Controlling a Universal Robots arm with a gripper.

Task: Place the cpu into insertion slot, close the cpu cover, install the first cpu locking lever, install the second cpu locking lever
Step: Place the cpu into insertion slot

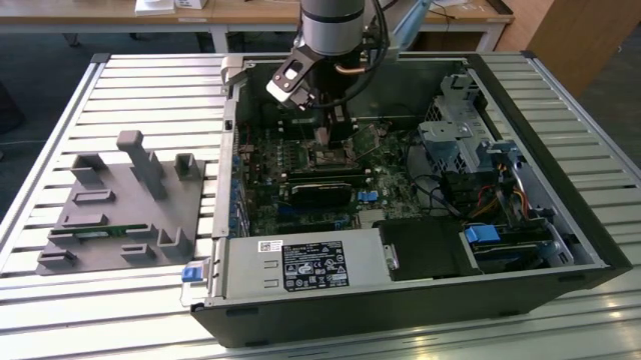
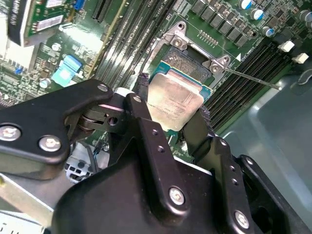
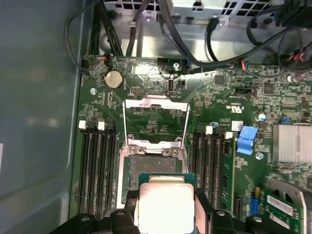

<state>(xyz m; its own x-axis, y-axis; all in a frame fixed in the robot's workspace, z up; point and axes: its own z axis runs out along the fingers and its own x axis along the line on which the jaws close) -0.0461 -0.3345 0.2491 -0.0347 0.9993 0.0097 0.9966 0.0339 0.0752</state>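
My gripper (image 1: 329, 136) hangs inside the open computer case, just above the insertion slot (image 1: 326, 158). In both wrist views it is shut on the cpu (image 2: 174, 100) (image 3: 163, 204), a pale square chip clamped by its edges between two black fingers (image 2: 141, 105). The chip hovers over the near edge of the dark socket (image 3: 150, 166) (image 2: 191, 62) without sitting in it. The cpu cover (image 3: 155, 104) is swung open and lies back on the board beyond the socket. Thin wire locking levers (image 3: 125, 127) (image 2: 249, 78) stand released beside it.
Black memory slots (image 3: 97, 170) flank the socket on both sides. Cables (image 3: 146, 29) run along the case wall beyond the board. A drive cage (image 1: 452, 142) and power supply (image 1: 300, 266) fill the case. A grey fixture block (image 1: 120, 202) sits on the table at the exterior view's left.
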